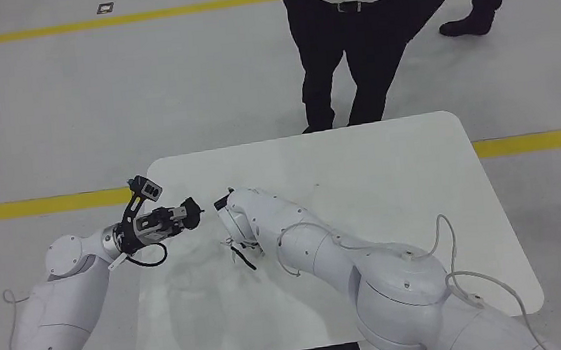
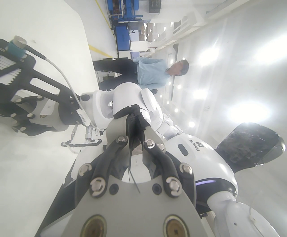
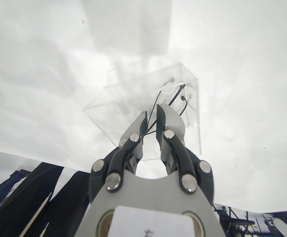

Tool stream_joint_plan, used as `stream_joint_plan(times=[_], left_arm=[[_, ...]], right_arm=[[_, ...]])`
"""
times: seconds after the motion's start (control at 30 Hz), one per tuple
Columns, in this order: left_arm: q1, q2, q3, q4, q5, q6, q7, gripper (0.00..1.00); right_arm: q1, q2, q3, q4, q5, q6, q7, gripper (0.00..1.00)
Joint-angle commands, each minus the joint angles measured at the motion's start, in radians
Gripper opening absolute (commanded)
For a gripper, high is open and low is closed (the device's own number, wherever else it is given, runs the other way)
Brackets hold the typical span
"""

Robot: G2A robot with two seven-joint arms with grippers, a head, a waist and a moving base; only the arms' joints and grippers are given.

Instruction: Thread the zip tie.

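Left gripper [image 2: 134,116]: fingers pinched tight on a thin black plastic zip tie [image 2: 129,157]. The strip runs from the pinch back between the finger links toward the grey base plate. Fingertips are wrapped in black material, so the tie's head end can't be made out.

In the top view the left gripper [image 1: 193,212] sits over the left part of the white rounded-corner table [image 1: 410,164]. It points at the right arm's wrist, close to it with a small gap between them.

Right gripper [image 3: 151,109]: fingers a narrow gap apart, tips over a clear acrylic box [image 3: 125,101] that stands on the table. Loose black zip ties [image 3: 178,93] lie in the box at the corner beyond the fingertips. One thin strip shows through the finger gap, and I can't tell whether it touches a pad or just lies below.

Labels:
- White sticker [image 3: 152,221] on the right gripper's base plate. Its print is cut off at the frame edge and can't be read.
- Small white tag [image 2: 83,115] on the grey cable at the right arm's black wrist bracket [image 2: 33,78]. Its text is too small to read.
- A yellow line [image 1: 42,206] is painted on the floor beside the table.
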State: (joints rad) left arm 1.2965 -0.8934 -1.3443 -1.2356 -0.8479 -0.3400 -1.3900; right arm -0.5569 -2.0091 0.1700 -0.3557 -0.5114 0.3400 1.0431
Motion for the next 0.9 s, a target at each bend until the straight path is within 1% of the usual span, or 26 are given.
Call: stream_joint_plan(times=[0.0,0.07,0.17,0.43,0.87], left_arm=[[0.000,0.000,0.000,0.000,0.000,0.000,0.000,0.00],[0.000,0.000,0.000,0.000,0.000,0.000,0.000,0.00],[0.000,0.000,0.000,0.000,0.000,0.000,0.000,0.00],[0.000,0.000,0.000,0.000,0.000,0.000,0.000,0.00],[0.000,0.000,0.000,0.000,0.000,0.000,0.000,0.00]], right_arm=[[0.000,0.000,0.000,0.000,-0.001,0.000,0.001,0.12],[0.000,0.000,0.000,0.000,-0.002,0.000,0.003,0.10],[-0.001,0.000,0.000,0.000,-0.005,0.000,0.005,0.00],[-0.001,0.000,0.000,0.001,-0.007,0.000,0.005,0.00],[0.020,0.001,0.000,-0.012,0.023,0.000,-0.003,0.00]])
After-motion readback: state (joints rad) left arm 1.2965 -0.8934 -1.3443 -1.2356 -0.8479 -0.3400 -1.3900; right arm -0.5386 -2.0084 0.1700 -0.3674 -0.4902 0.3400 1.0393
